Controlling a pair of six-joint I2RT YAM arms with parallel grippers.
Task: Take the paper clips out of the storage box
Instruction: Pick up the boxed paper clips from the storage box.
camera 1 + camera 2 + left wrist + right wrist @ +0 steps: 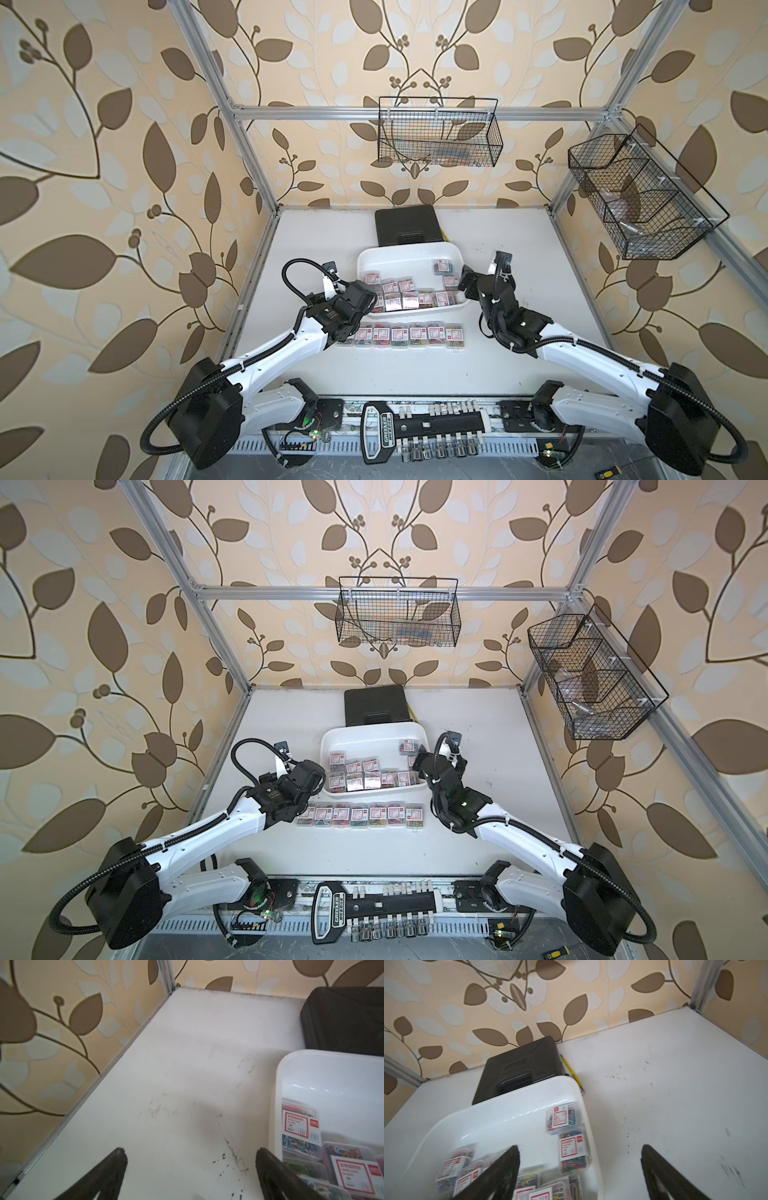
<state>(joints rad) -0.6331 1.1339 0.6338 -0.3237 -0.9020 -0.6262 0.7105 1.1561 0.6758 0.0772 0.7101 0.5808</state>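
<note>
The storage box (pixel 411 253) (pixel 374 729) is a shallow white tray in the middle of the table. It holds several clear boxes of paper clips (pixel 405 291) (pixel 572 1151) (pixel 299 1126) with red-edged labels. A row of several more clip boxes (pixel 407 334) (pixel 365 814) lies on the table in front of it. My left gripper (pixel 365 299) (pixel 190 1153) is open and empty over bare table just outside the tray's left wall. My right gripper (pixel 465 282) (pixel 580 1149) is open and empty, straddling the tray's right wall (pixel 589 1126), one finger over the clip boxes.
A black hard case (pixel 407 224) (pixel 521 1064) stands right behind the tray, with a thin yellow tool (pixel 572 1070) beside it. Two black wire baskets (pixel 440 133) (pixel 640 195) hang on the back and right frame. A socket rail (pixel 419 424) lies along the front edge.
</note>
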